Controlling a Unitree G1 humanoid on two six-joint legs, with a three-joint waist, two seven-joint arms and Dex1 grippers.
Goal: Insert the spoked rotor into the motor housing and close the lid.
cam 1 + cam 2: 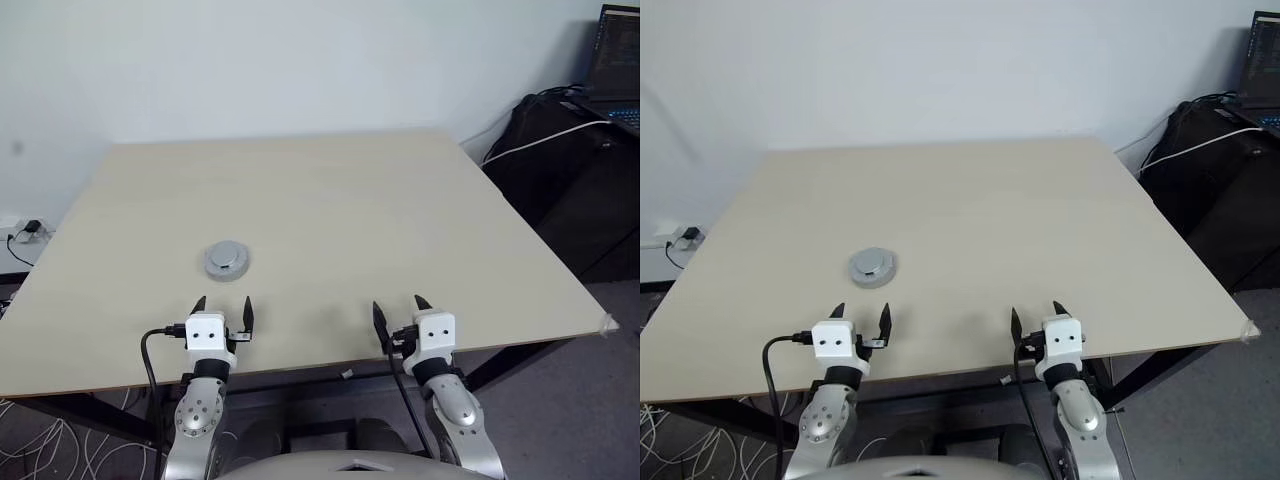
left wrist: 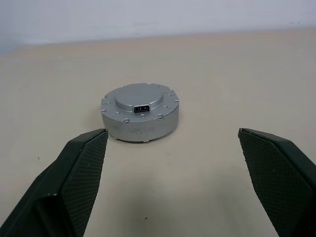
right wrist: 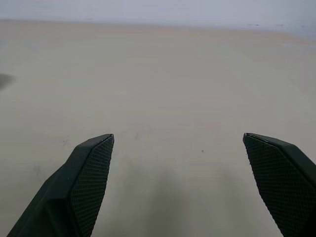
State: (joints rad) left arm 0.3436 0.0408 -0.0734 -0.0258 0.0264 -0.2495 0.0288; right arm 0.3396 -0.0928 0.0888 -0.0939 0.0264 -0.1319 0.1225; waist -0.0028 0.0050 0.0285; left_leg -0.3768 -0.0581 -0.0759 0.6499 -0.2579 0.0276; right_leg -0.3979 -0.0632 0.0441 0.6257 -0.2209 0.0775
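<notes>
- Lid point(image 2: 140, 100) and motor housing point(image 2: 139, 127) sit together as one closed silver-grey puck on the table point(image 1: 400, 220), just ahead of my left claw.
- My left claw point(image 1: 223, 313) hangs over the near table edge, fingers spread wide, pinching nothing.
- My right claw point(image 1: 399, 314) hovers level beside it, well apart, also spread and empty, with bare tabletop ahead.
- No spoked rotor lies loose anywhere I can see; I judge it is inside the housing, though the lid hides it.
- By my reading the task looks finished, nothing left but confirming the lid seats flush.
</notes>
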